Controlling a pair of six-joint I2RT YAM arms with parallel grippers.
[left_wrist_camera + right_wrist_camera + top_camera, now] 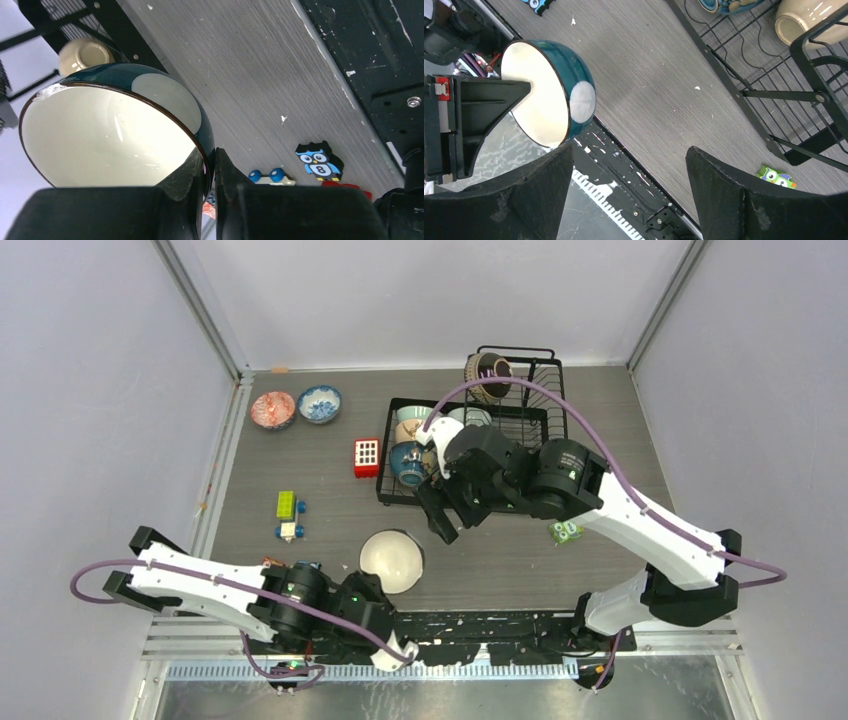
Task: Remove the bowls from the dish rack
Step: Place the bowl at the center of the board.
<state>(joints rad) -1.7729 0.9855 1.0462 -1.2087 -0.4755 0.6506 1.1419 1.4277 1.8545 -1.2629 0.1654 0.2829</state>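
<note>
My left gripper [383,587] is shut on the rim of a dark blue bowl [392,560] with a white inside, near the table's front edge. In the left wrist view its fingers [196,172] pinch the bowl's [110,132] wall, one inside and one outside. The black wire dish rack [545,435] stands at the back right and holds several bowls: pale green [412,415], blue patterned [408,462] and brown [487,377]. My right gripper [440,525] is open and empty in front of the rack; its wrist view shows the held bowl [549,92] and the rack [774,90].
A red patterned bowl [272,409] and a blue-and-white bowl [320,403] sit on the table at the back left. Toy blocks lie about: a red block with white squares [367,457], a green-yellow block [286,504], a toy car [290,531] and a green owl [565,531].
</note>
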